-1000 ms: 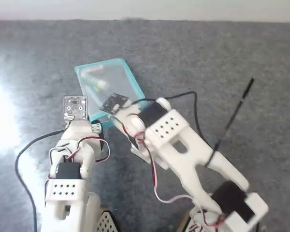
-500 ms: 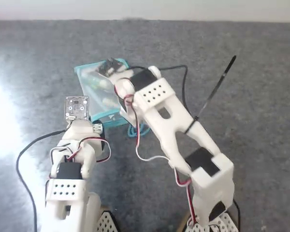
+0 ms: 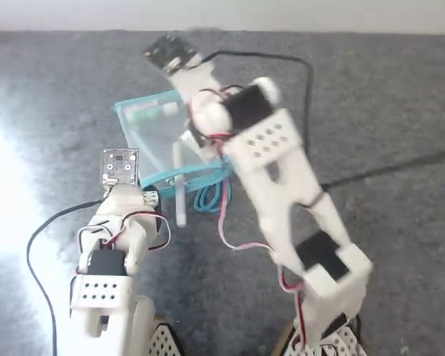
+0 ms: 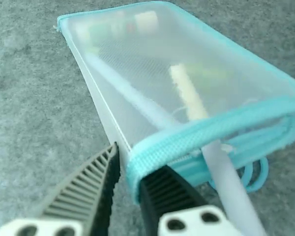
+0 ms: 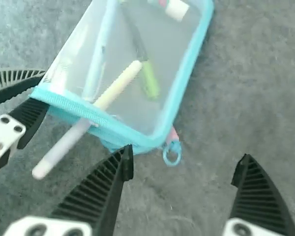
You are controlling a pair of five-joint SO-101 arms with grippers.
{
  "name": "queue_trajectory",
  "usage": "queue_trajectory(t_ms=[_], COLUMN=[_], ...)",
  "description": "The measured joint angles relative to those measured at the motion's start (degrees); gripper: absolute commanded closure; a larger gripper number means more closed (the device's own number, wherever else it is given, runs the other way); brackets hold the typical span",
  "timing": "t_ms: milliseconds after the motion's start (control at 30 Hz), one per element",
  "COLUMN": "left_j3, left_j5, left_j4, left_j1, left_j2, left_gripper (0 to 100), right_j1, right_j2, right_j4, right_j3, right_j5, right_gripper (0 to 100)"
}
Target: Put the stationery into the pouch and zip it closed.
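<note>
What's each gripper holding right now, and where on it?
Left gripper pinches the pouch by the corner of its zipper edge. Right gripper is open, holding nothing.

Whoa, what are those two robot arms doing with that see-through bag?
They are packing stationery into a zip pouch. The left end effector pinches the pouch's open blue edge. The right end effector hangs open above the pouch, holding nothing. A yellow pen and a green marker lie inside, but a white pen pokes partway out of the open end, so the pouch is not zipped yet.
</note>
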Motion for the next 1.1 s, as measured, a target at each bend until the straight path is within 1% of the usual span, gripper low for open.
queue_trajectory(t_ms=[133, 267, 367, 500, 567, 600, 767, 900, 967, 1100], left_j3=[0.00, 0.00, -0.62, -4.84, -6.77, -7.82, -14.77, -14.51, -13.45, -13.45], left_j5=[0.00, 0.00, -0.09, -0.09, -0.09, 0.00, 0.00, 0.00, 0.00, 0.00], left_j4=[0.00, 0.00, 1.23, 5.89, 6.15, 6.15, 8.79, 8.79, 8.79, 8.79], left_j1=[-1.58, -2.11, -2.11, -2.20, -2.90, -3.16, -4.04, -4.31, -4.48, -7.56], left_j2=[0.00, 0.00, 0.00, 0.09, 0.09, 0.09, 0.09, 0.09, 0.09, 0.09], left_gripper=[99, 99, 99, 99, 99, 99, 99, 99, 99, 99], right_j1=[1.93, 1.58, 2.46, 6.33, 8.18, 8.88, 11.25, 10.99, 9.67, 5.01], right_j2=[-10.64, -19.52, -25.05, -31.74, -35.25, -37.10, -46.68, -52.31, -53.89, -54.59], right_j4=[-1.14, -9.49, -18.81, -38.15, -46.07, -48.26, -52.57, -55.21, -55.47, -55.82], right_j3=[11.08, 29.71, 47.38, 71.03, 80.00, 83.08, 91.25, 96.79, 97.85, 98.37], right_j5=[0.62, 0.79, 0.79, 0.88, 1.93, 2.29, 2.99, 2.99, 2.99, 2.99], right_gripper=[67.7, 67.7, 67.5, 67.7, 67.7, 67.6, 67.7, 67.7, 67.7, 67.5])
